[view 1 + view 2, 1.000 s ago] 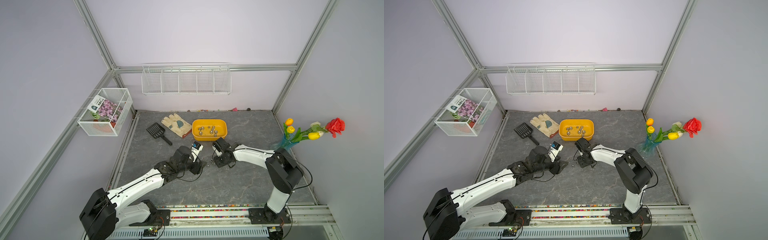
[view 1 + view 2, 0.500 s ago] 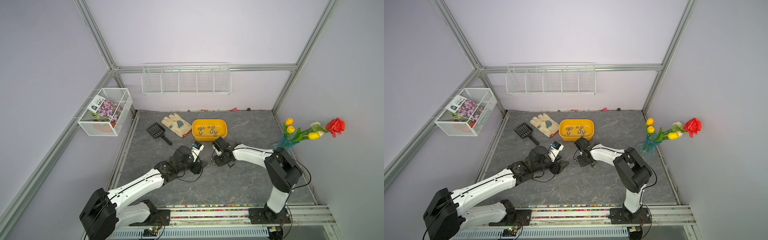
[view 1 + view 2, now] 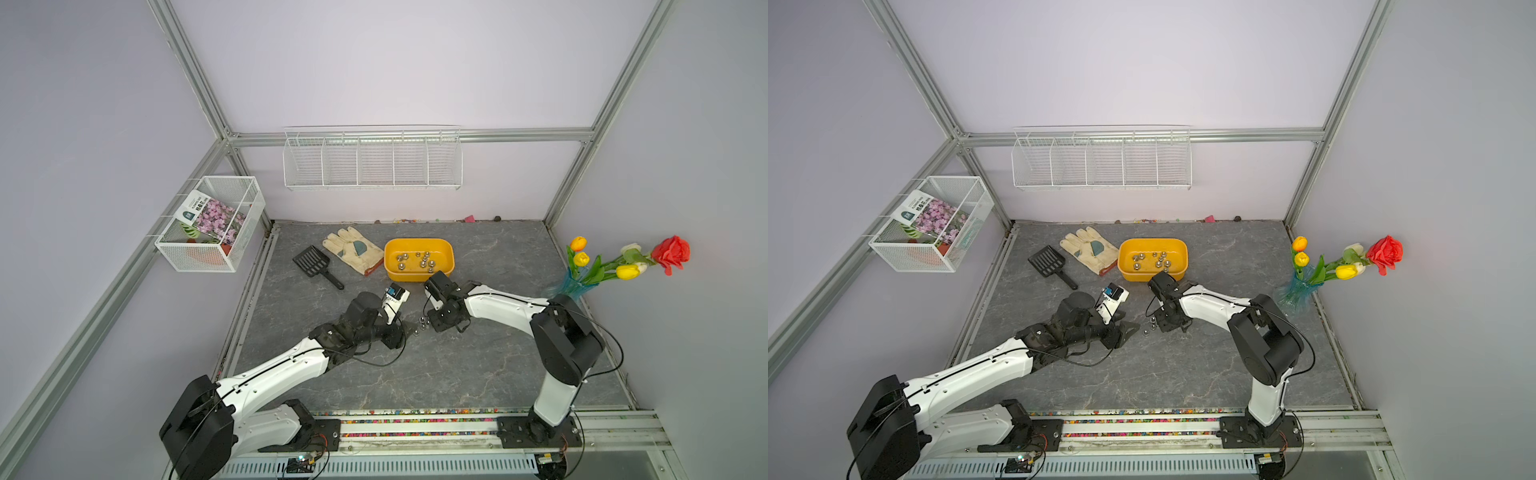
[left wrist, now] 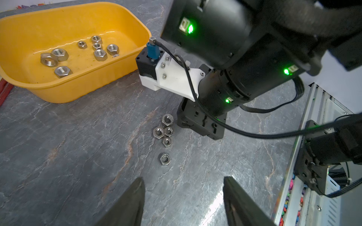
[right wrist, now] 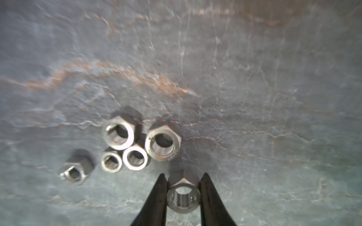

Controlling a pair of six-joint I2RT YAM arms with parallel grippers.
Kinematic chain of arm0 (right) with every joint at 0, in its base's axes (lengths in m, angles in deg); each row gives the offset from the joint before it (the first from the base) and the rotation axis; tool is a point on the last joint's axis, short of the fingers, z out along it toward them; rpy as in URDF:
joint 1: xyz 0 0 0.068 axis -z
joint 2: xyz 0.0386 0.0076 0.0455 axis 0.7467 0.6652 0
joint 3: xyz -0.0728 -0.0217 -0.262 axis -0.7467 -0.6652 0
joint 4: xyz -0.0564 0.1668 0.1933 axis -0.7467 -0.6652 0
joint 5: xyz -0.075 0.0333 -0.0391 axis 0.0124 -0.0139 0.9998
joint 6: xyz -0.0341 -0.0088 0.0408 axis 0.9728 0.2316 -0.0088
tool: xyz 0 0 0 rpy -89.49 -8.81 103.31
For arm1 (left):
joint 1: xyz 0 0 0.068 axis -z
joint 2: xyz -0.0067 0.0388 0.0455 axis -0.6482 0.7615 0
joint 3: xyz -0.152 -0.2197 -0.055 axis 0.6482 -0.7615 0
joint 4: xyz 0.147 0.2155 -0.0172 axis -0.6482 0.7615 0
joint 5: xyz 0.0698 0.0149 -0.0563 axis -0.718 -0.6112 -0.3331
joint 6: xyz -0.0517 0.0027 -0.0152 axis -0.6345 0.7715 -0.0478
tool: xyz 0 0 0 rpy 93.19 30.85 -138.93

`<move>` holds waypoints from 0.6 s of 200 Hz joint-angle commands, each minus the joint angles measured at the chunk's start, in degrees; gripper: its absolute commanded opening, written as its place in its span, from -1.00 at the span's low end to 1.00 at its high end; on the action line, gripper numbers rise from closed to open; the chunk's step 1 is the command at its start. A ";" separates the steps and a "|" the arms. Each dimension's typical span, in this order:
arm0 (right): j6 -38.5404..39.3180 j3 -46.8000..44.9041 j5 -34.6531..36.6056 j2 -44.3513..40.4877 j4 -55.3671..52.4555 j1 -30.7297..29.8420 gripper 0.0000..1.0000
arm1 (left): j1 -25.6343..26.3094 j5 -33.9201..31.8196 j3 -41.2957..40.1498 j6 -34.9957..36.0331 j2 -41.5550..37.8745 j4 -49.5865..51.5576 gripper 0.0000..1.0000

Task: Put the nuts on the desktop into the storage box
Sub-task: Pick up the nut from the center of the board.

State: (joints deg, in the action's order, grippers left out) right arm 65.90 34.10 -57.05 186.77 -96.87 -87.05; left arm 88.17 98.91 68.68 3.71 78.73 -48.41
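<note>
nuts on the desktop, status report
Right gripper shut on one nut. Left gripper open, empty. Five loose nuts crowd beside it on desktop.

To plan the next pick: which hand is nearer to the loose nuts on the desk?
Right. The right hand, shut on one nut, is just beside the cluster; the left hand stands open, a little short of it.
</note>
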 commanded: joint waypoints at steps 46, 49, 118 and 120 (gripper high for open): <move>2.56 14.64 -1.67 0.13 -5.98 3.57 -0.52 | 0.33 -2.91 2.59 3.77 4.75 0.71 0.33; 2.72 15.43 -1.85 0.51 -6.20 3.74 -0.51 | 0.31 -3.19 3.13 3.97 5.28 0.93 0.33; 4.98 34.85 -3.79 12.62 -10.10 8.27 -0.51 | 0.05 -7.62 13.51 6.46 19.07 3.49 0.33; 4.96 35.54 -3.70 13.07 -10.31 8.43 -0.51 | -0.02 -7.64 13.82 6.54 19.41 3.36 0.33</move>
State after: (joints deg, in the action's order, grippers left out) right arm 69.44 64.13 -60.00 195.56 -103.69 -80.05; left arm 88.17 93.42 78.95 8.19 94.62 -46.12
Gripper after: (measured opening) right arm 0.274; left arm 0.664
